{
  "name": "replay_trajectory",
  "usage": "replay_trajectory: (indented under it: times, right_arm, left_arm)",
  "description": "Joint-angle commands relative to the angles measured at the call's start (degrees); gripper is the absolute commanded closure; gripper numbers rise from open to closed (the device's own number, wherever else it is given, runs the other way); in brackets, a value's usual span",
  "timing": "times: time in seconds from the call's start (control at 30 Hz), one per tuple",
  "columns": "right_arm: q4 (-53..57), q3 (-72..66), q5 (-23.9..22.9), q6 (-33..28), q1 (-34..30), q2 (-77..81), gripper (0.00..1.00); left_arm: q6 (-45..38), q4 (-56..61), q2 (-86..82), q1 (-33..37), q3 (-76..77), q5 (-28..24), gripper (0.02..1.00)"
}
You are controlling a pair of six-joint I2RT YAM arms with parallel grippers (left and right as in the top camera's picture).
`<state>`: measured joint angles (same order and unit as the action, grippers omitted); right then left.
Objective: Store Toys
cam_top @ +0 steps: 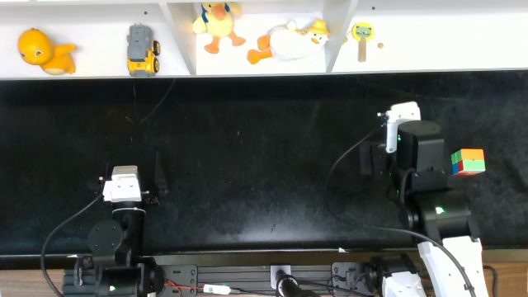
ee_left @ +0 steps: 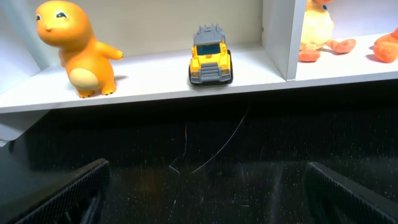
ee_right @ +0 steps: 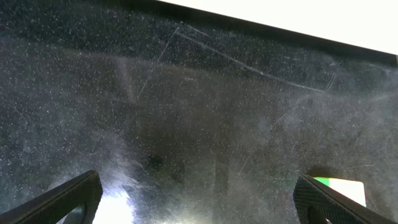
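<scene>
Spreading beneath both arms is the black mat (cam_top: 247,165), with the white shelf (cam_top: 91,73) along its far edge. The left gripper (ee_left: 206,169) is raised with its jaws wide apart. Well ahead of them on the shelf stand a plush duck (ee_left: 317,25) (one compartment over), an orange figure (ee_left: 78,50) and a yellow truck (ee_left: 210,56). The right gripper (ee_right: 196,182) is just as widely spread over the mat. The cube (ee_right: 339,186) lies on the mat just outside one finger, not between the jaws.

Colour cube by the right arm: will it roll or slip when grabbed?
The cube looks hard and flat-sided, so it probably won't roll on the mat. Its smooth faces may slip unless gripped squarely.
</scene>
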<state>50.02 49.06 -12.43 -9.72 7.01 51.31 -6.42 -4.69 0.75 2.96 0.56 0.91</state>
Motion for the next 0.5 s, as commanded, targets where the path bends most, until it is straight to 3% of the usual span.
replay_trajectory:
  times: [0.03, 0.2, 0.3, 0.5]
  right_arm:
    - [-0.1, -0.3, 0.0, 0.1, 0.1, -0.2, 0.007]
    - [-1.2, -2.2, 3.7, 0.5, -0.3, 0.1, 0.007]
    - [-2.3, -4.6, 2.9, 0.2, -2.2, 0.1, 0.005]
    - [-9.0, -12.2, 2.4, -1.9, -14.6, 0.4, 0.007]
  left_arm:
    - [-0.9, -0.1, -0.6, -0.4, -0.1, 0.1, 0.02]
    - [-0.9, -0.1, -0.6, -0.4, -0.1, 0.1, 0.02]
    - [-0.9, -0.1, -0.6, -0.4, -0.1, 0.1, 0.02]
    - [-0.9, -0.1, -0.6, -0.4, -0.1, 0.1, 0.02]
